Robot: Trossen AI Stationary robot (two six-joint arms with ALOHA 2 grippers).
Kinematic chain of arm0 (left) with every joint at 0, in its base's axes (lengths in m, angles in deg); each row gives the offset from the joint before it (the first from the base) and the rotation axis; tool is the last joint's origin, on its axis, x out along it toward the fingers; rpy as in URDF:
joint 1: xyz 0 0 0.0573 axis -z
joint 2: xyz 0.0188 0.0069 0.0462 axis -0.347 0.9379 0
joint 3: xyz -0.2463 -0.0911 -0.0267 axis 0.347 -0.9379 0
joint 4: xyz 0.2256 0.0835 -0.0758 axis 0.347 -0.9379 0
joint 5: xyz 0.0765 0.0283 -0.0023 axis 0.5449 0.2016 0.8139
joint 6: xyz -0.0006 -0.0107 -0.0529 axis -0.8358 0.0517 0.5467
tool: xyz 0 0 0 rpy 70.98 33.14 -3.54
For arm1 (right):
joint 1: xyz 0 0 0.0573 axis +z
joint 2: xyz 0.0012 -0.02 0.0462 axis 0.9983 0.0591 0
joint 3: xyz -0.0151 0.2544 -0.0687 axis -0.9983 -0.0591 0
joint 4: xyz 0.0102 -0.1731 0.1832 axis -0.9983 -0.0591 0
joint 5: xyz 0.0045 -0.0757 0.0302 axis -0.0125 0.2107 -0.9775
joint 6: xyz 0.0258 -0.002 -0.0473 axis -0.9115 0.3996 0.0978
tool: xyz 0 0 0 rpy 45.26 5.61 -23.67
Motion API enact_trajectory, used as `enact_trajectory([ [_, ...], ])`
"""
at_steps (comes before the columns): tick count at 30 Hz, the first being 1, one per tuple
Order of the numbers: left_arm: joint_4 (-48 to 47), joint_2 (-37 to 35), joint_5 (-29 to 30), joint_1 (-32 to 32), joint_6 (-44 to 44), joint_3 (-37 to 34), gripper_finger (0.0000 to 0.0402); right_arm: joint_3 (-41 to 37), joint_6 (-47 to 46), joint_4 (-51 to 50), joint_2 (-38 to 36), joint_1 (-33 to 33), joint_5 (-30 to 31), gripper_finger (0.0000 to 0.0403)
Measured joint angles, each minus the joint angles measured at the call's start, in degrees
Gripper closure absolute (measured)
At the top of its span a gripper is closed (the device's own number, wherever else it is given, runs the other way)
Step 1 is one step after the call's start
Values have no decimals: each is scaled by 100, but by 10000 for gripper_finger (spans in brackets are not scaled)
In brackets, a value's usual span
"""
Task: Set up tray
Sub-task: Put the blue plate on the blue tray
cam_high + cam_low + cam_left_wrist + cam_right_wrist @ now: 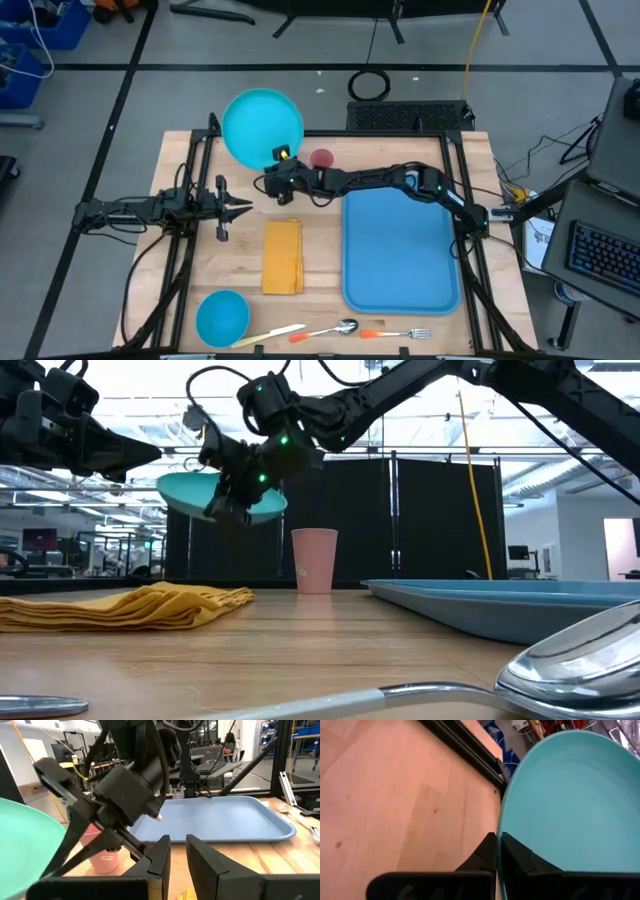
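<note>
The large bright-blue tray (400,250) lies flat on the right half of the table and shows in the low view (500,603) and the left wrist view (225,820). A round turquoise plate (262,122) is up in the air over the far left part of the table (190,490). My right gripper (274,175) reaches across from the right and is shut on its rim. My left gripper (245,208) hovers open at the table's left, just on the near side of the plate, touching nothing (178,850). My right gripper (497,845) pinches the plate's rim (502,827) between its two fingers, one on the upper face and one underneath. It holds the plate's near edge (278,160), coming from the table's right. The plate is lifted clear of the table, slightly tilted (215,495).
A pink cup (322,158) stands upright behind the tray's far left corner. A folded yellow napkin (283,256) lies left of the tray. Near the front edge sit a blue bowl (221,316), a knife (270,335), a spoon (338,327) and a fork (400,333).
</note>
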Motion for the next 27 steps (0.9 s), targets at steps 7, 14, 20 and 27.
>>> enact_trajectory([
  [7, 2, -1, 1, -1, 1, 1, 334, 1, 345, 35, -268, 91, 408, 403],
  [14, 0, 1, 1, 1, 2, 1, 334, 1, 427, 27, -631, 164, 721, 403],
  [20, 0, -1, 1, 1, 1, 1, 334, 1, 339, -460, -950, 220, 1209, 403],
  [27, 0, -1, 1, 1, 1, 1, 334, -6, -292, -1665, -1410, 300, 1445, 403],
])
